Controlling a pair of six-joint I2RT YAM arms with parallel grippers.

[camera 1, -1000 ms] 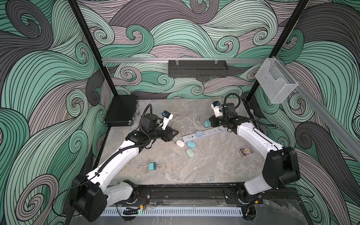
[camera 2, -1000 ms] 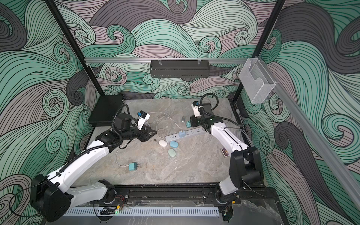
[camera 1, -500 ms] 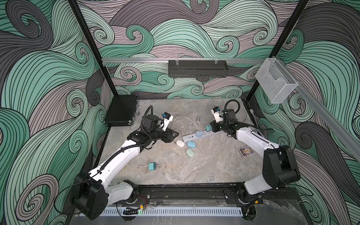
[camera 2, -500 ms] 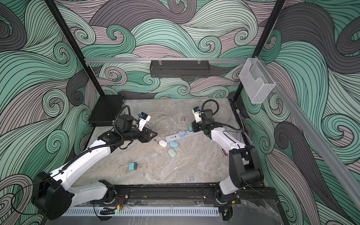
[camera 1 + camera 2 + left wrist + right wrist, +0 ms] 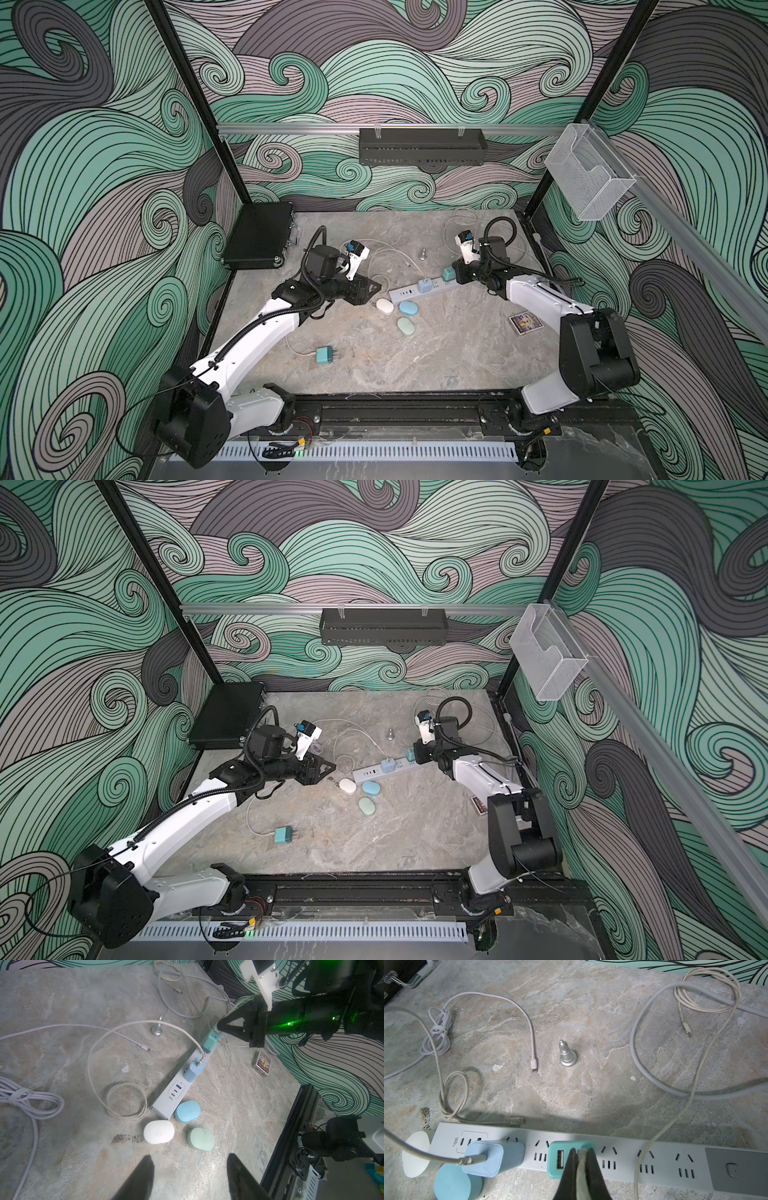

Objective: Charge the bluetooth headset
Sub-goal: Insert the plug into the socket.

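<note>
- Lately the right arm has dipped and pushed toward 5 o'clock, so the right gripper (image 5: 581, 1152) now sits against the teal square plug-in charger (image 5: 571, 1144) on the long white power strip (image 5: 623, 1147).
- Its jaws are clamped tight on the off-white cable plug (image 5: 581, 1169), whose tip meets the charger's face beside an empty USB socket. Whether the plug is fully seated cannot be told.
- By my judgement the power end of the lead is nearly dealt with, and the headset end is not yet connected.
- Meanwhile the left arm has kept its place. The left gripper (image 5: 189, 1156) hangs wide apart and empty over the grey marbled tabletop (image 5: 239, 1105).
- Three cases lie at the strip's 8 o'clock end: a white oval case (image 5: 159, 1132), a pale blue oval case (image 5: 187, 1111) at its 3 o'clock in the top views, and a mint green oval case (image 5: 201, 1139) at its 4 o'clock. Which one the task means I cannot tell, and none has a lead in it.
- As for writing, "30" is printed beside the strip's built-in USB ports. The small purple card box (image 5: 262, 1063), toward the table's 4 o'clock, carries print too small to read.
</note>
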